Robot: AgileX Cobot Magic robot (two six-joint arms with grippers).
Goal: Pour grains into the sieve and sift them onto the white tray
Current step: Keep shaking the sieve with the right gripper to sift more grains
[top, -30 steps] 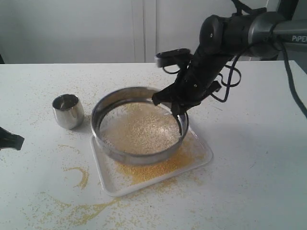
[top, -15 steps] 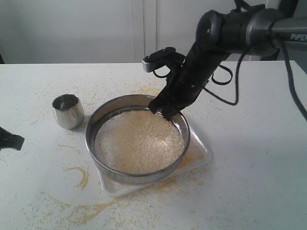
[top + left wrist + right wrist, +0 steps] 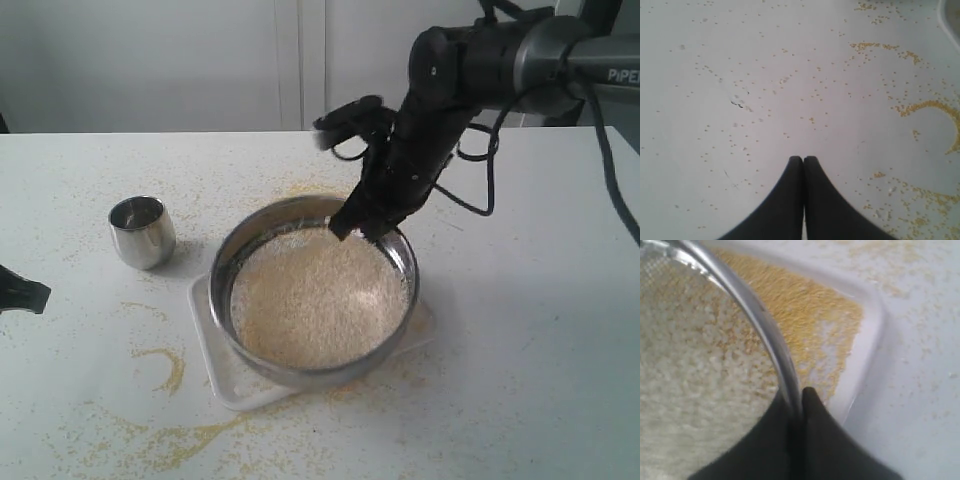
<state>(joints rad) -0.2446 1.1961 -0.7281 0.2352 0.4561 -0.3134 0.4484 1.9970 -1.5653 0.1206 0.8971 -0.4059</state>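
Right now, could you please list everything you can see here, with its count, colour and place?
sieve: one, steel rim, grey mesh, over the white tray.
grains: one heap, beige, inside the sieve.
sifted meal: one layer, yellow, on the white tray.
white tray: one, white, under the sieve.
steel cup: one, silver, upright, left of the sieve.
spilled meal: scattered, yellow, table front left.
table: one, white.
right hand: one, black, shut on the sieve's far rim.
left hand: one, black, shut, empty, above the table.
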